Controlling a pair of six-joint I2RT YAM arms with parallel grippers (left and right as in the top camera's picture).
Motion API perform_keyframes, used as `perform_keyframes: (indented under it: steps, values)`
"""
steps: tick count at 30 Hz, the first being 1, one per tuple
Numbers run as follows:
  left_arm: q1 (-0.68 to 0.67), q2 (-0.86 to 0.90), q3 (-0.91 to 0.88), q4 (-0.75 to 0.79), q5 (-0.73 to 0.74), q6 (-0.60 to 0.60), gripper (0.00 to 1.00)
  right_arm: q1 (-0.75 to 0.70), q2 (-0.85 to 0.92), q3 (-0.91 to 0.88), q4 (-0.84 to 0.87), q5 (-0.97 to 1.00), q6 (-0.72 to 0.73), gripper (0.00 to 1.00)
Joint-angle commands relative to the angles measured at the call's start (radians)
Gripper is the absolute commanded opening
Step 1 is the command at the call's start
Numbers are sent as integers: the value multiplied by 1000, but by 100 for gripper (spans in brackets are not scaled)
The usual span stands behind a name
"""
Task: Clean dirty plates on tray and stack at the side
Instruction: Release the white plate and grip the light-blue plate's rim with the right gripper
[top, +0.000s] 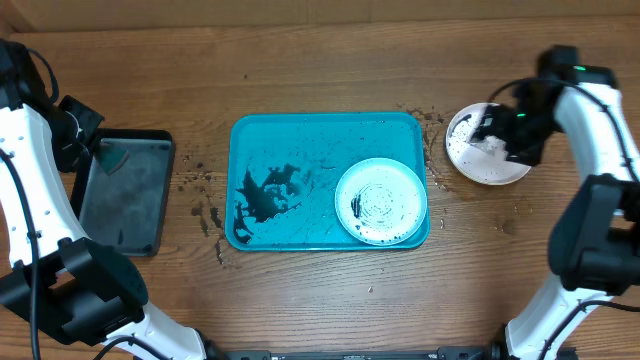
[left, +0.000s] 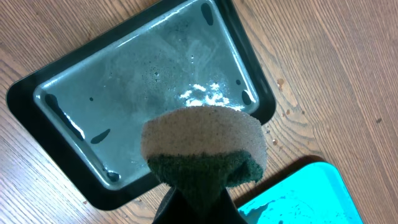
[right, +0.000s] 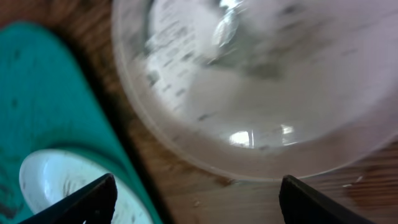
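Right gripper (right: 198, 190), fingers spread wide, hovers over a white plate (top: 482, 166) just right of the tray (top: 300, 130), seemingly the stacking spot. A white plate (top: 380, 201) at the tray's right end awaits the sponge (left: 205, 146) clamped in the left gripper (left: 189, 204).

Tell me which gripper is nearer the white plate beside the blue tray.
Right. The right gripper is directly over the white plate, its fingers spread. The left gripper is far off past the blue tray, over the black tray, clamping a sponge.

overhead: top-down | left wrist: near black tray (left: 124, 81) | right wrist: near white plate (right: 280, 112) | all share turquoise tray (top: 300, 130)
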Motion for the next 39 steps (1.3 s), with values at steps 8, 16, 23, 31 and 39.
perform_keyframes:
  steps: [8,16,23,31,39]
  values:
    - [-7,6,-3,2,6,6,4,360,-46,-79,-12,178,89,75]
    - [-8,6,-3,4,27,16,5,402,-46,-200,46,180,114,41]
    - [-8,6,-3,4,30,17,4,402,-46,-231,72,171,115,37]
    - [-7,6,-3,4,30,17,4,402,-40,-263,93,164,136,32]
    - [-8,6,-3,4,30,17,4,402,-40,-275,109,119,136,32]
